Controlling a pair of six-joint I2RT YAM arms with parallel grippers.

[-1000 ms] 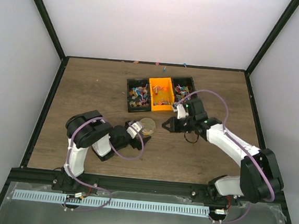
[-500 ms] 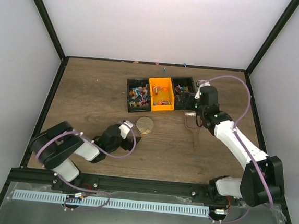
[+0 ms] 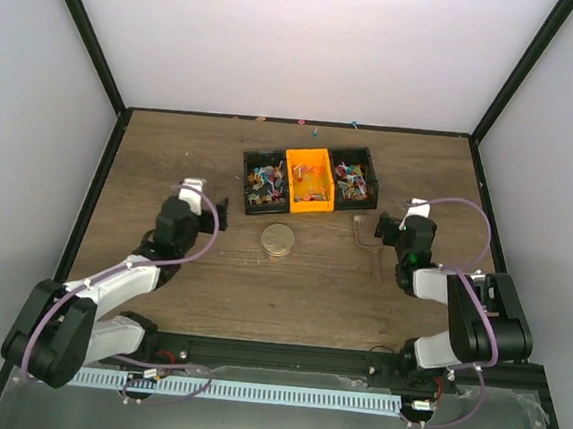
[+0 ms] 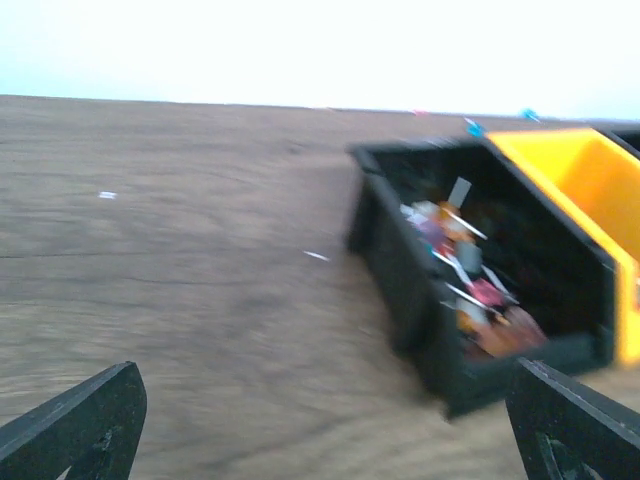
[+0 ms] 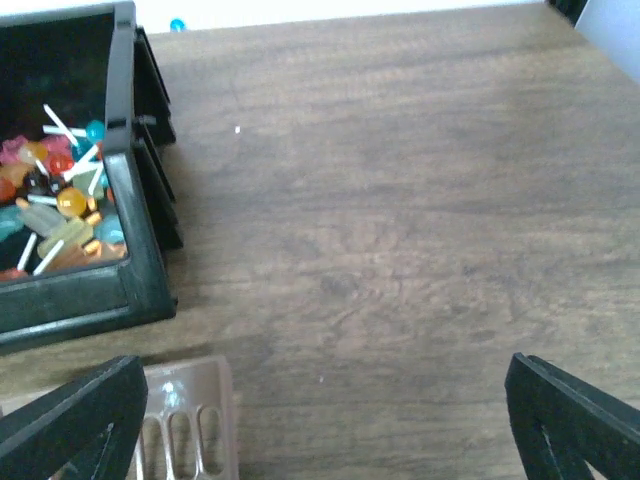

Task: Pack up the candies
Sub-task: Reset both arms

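Starting nearest the bases, both arms have swung out of the middle of the table [image 3: 171, 154], where they crowded together 1 second ago. The left gripper [image 3: 218, 212] now sits well to the left, its jaws spread wide with nothing between them. The right gripper [image 3: 384, 226] has pulled back to the right. Its jaws were shut 1 second ago and now stand fully apart and empty in the wrist view.

The clear slotted scoop lies flat on the wood just beside the right gripper, so the release looks finished. Its ribbed corner [image 5: 185, 420] shows near the left fingertip, apart from it. The tan disc [image 3: 278, 239] rests alone at the centre, about where it was, with neither arm near it.

Further back stand 3 bins in a row, touching: the left black bin [image 3: 266, 181], the orange bin [image 3: 308, 179] and the right black bin [image 3: 353, 177]. The candies [image 5: 60, 210] lie loose inside all 3, uncovered. At the far edge a few coloured specks [image 3: 317, 131], probably stray sweets, sit outside any bin.

With both grippers free, I judge that packing can go on, though the strays lie well away from either arm.
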